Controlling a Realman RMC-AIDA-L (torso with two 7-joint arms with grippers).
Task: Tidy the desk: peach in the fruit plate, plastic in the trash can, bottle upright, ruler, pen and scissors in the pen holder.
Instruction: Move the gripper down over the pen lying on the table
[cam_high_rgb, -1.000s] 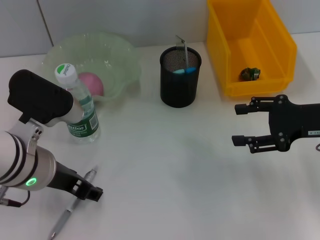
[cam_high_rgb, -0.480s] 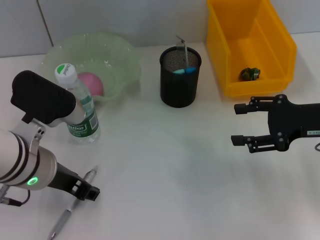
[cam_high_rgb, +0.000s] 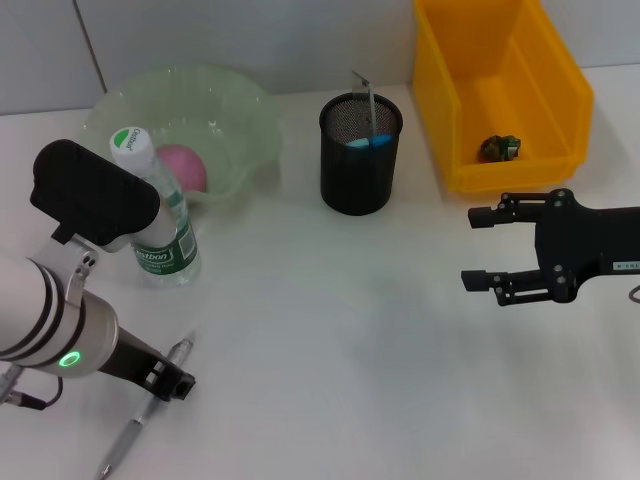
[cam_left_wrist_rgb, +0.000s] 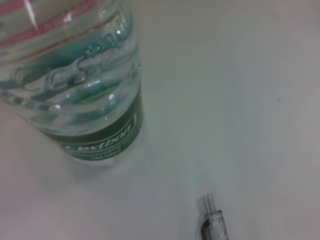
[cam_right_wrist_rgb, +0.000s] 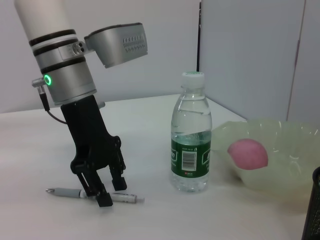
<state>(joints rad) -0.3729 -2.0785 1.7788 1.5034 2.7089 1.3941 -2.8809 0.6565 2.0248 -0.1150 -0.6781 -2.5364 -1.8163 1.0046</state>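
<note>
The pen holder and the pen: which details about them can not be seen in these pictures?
- Pen holder, head view: the mesh wall hides most of what stands inside; only a metal tip and something blue show above.
- Pen, right wrist view: the left gripper stands astride its middle, hiding that part.
- Pen, left wrist view: the picture's edge cuts off everything except one end.

yellow bin (cam_high_rgb: 560, 100), black mesh holder (cam_high_rgb: 360, 165), pink peach (cam_high_rgb: 183, 165)

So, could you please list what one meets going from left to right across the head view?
Left gripper over the pen → fruit plate → pen holder → yellow trash can → open right gripper.
</note>
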